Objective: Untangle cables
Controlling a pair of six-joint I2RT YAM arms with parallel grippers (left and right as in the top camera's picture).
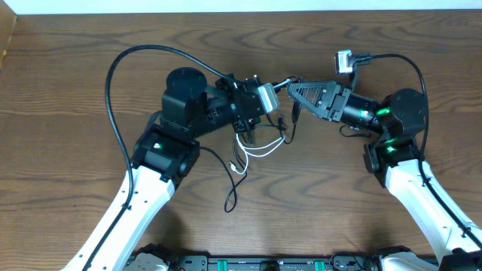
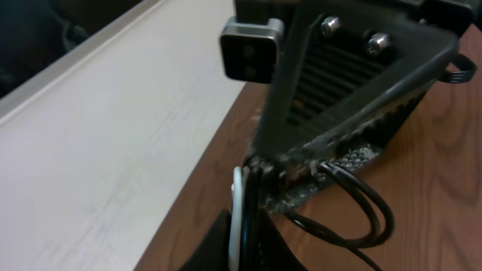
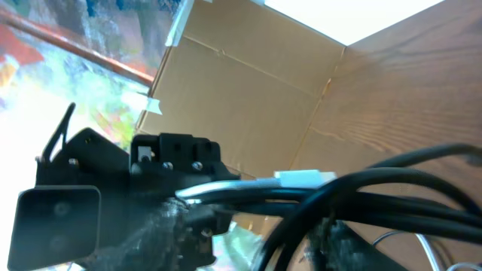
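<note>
Pinning the knot seems the idea: left pincer (image 2: 241, 226) clenched on the cables (image 1: 256, 150) above mid tabletop (image 1: 75, 113), loops trailing loose; right pincer (image 1: 295, 90) nosed against them, can't tell if gripping.

The cables (image 1: 260, 143), thin black cords plus one white, bunch tangled at the left tool (image 1: 277, 92), loops hanging in the air below it.
</note>
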